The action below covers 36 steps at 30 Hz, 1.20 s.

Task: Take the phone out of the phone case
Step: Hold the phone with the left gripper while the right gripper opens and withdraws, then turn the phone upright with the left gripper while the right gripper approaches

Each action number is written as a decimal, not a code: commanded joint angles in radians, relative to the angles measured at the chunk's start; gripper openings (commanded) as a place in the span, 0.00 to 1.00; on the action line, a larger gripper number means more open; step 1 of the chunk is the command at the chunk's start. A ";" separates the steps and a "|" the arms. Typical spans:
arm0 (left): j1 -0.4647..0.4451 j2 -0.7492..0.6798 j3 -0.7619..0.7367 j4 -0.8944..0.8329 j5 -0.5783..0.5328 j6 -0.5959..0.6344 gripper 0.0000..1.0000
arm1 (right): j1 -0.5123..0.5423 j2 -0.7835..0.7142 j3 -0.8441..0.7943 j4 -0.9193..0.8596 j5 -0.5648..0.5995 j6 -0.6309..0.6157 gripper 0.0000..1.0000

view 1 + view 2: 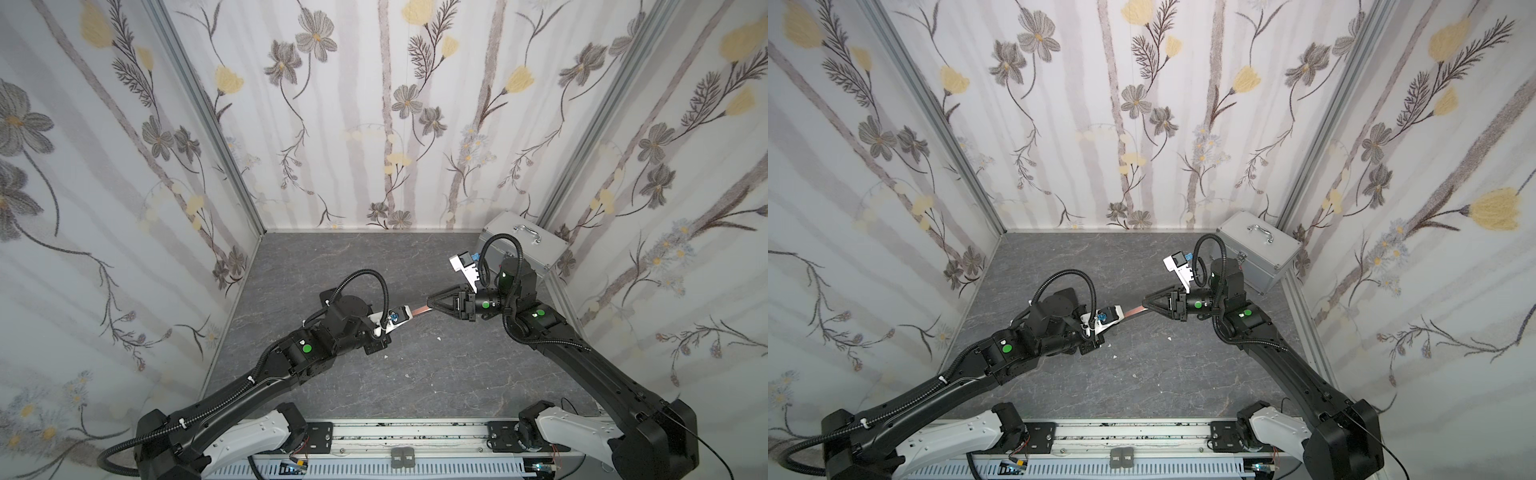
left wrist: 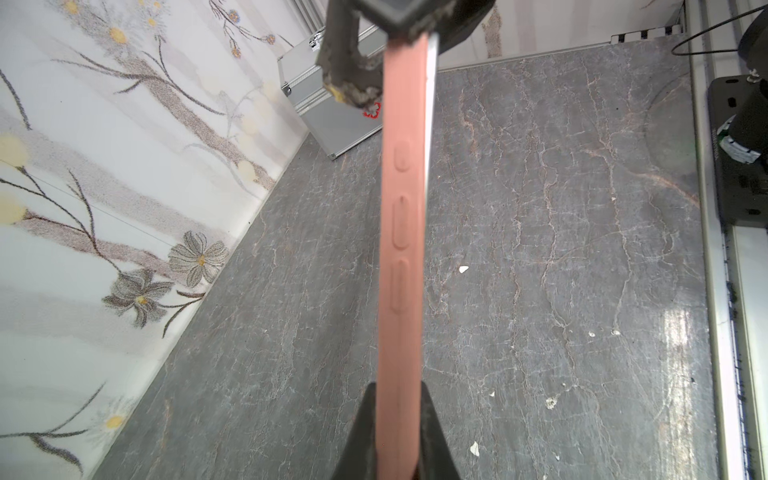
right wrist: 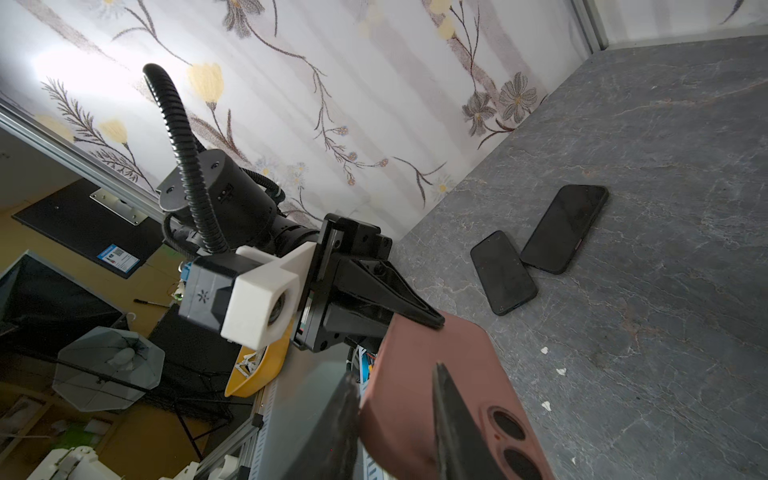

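The salmon-pink silicone phone case (image 2: 402, 232) hangs in the air over the middle of the grey marbled tabletop (image 1: 415, 374). It slopes up from the left arm to the right one and is turned on edge, so in both top views it shows only as a thin pink strip. The long side with 3 raised button bumps faces up. A thin silver line runs along that side, which looks to be the rim of the phone (image 2: 431, 124) seated inside the case. The 2 round camera holes at the case's right end show dark.

The left gripper (image 2: 397, 415) is clamped tight on the case's left end, with a black finger on each flat face. The right gripper (image 1: 432, 301) has its 2 fingers either side of the right end, by the camera holes. From here I cannot tell whether they pinch the case or stand a little off it.

2 bare black phones (image 3: 503, 272) lie flat and close together left of the middle of the table, under the left arm. A silver aluminium box (image 1: 523, 245) with a handle stands in the far right corner. A few small white flecks (image 1: 438, 338) dot the table near the middle.
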 commanded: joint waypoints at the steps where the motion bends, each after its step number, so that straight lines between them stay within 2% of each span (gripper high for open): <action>1: 0.001 -0.017 0.001 0.268 -0.113 -0.077 0.00 | 0.001 -0.009 0.013 -0.057 -0.035 0.069 0.42; 7: -0.008 -0.048 -0.045 0.270 -0.054 -0.173 0.00 | -0.045 -0.106 0.056 -0.033 0.253 0.045 0.67; 11: -0.012 -0.067 -0.067 0.272 -0.032 -0.262 0.00 | -0.067 -0.198 0.032 -0.036 0.492 -0.026 0.70; 13: -0.012 -0.081 -0.071 0.277 -0.015 -0.319 0.00 | -0.071 -0.225 0.013 -0.035 0.532 -0.074 0.71; 19: -0.010 -0.137 -0.105 0.402 -0.013 -0.548 0.00 | -0.072 -0.301 -0.102 0.102 0.467 -0.132 0.74; 25: -0.007 -0.200 -0.217 0.692 0.011 -0.784 0.00 | -0.040 -0.290 -0.222 0.329 0.302 -0.074 0.72; 29: -0.006 -0.175 -0.213 0.761 0.095 -0.873 0.00 | 0.025 -0.253 -0.225 0.362 0.233 -0.126 0.69; 36: 0.000 -0.134 -0.208 0.869 0.298 -0.964 0.00 | 0.089 -0.186 -0.193 0.438 0.091 -0.127 0.63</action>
